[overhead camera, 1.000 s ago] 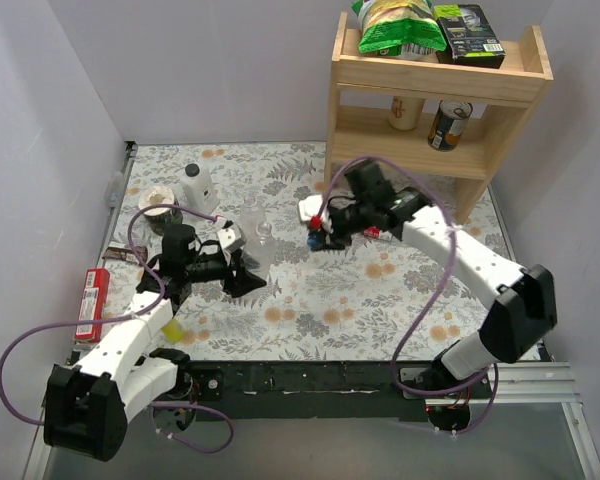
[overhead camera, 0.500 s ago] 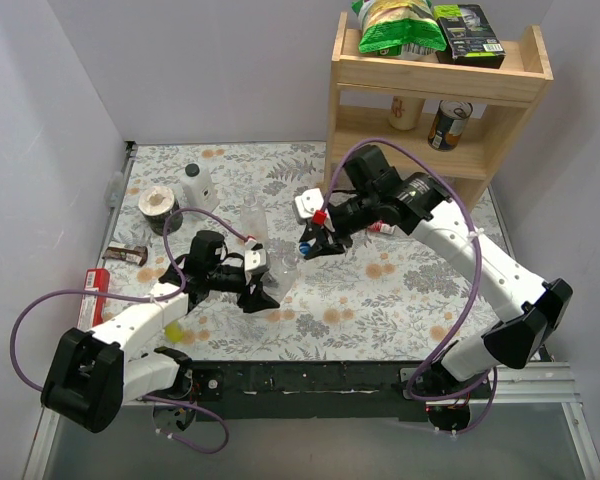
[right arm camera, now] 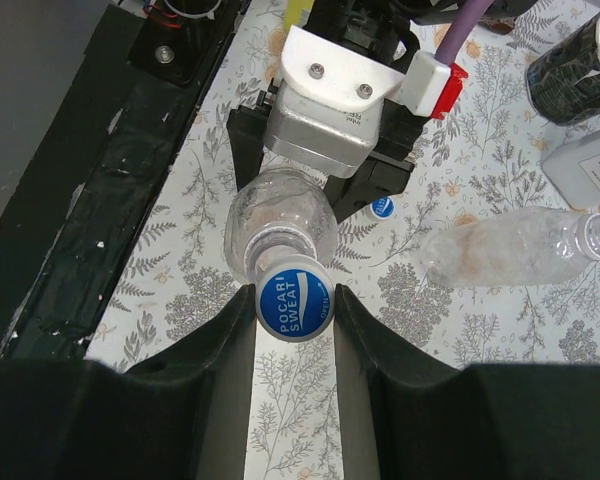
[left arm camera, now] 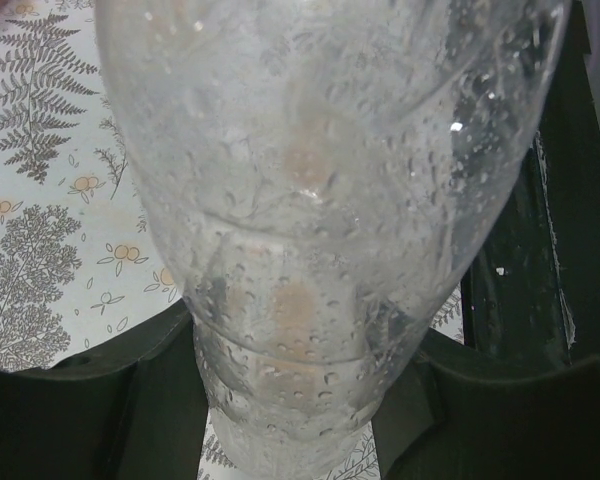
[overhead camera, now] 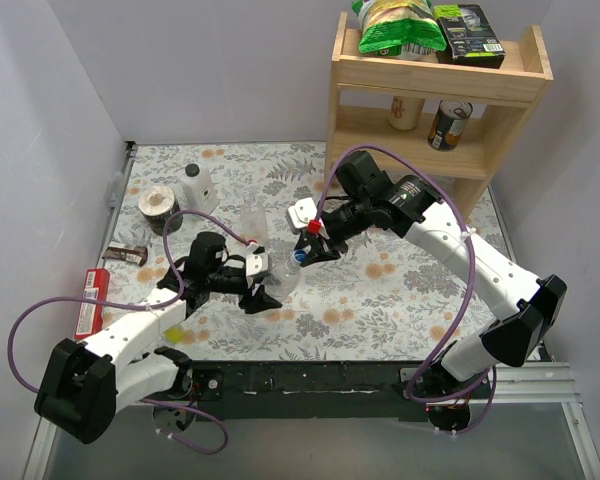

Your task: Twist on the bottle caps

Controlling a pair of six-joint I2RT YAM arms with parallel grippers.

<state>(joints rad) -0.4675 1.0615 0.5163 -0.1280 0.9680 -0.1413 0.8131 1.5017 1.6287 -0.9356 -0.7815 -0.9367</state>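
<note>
My left gripper point(overhead camera: 263, 284) is shut on a clear bottle point(overhead camera: 281, 274) and holds it tilted, neck toward the right arm. In the left wrist view the wet bottle point(left arm camera: 320, 200) fills the frame between the fingers point(left arm camera: 80, 420). My right gripper point(overhead camera: 302, 254) is shut on a blue cap point(right arm camera: 294, 303) marked Pocari Sweat and presses it onto that bottle's mouth point(right arm camera: 280, 235). A second blue cap point(right arm camera: 381, 207) lies on the table beside the left gripper. A second clear bottle point(right arm camera: 510, 250) lies on its side, uncapped. The red cap and the red-banded bottle are not visible.
A white bottle with a black cap point(overhead camera: 195, 185) and a dark jar point(overhead camera: 160, 205) stand at the back left. A small yellow bottle point(overhead camera: 176, 333), a red packet point(overhead camera: 86, 302) and a snack bar point(overhead camera: 126, 254) lie at the left. A wooden shelf point(overhead camera: 430, 100) stands back right.
My left gripper has brought the clear bottle right and tilted it toward the right arm. My right gripper has moved up and left with the blue cap until it meets the bottle's mouth.
</note>
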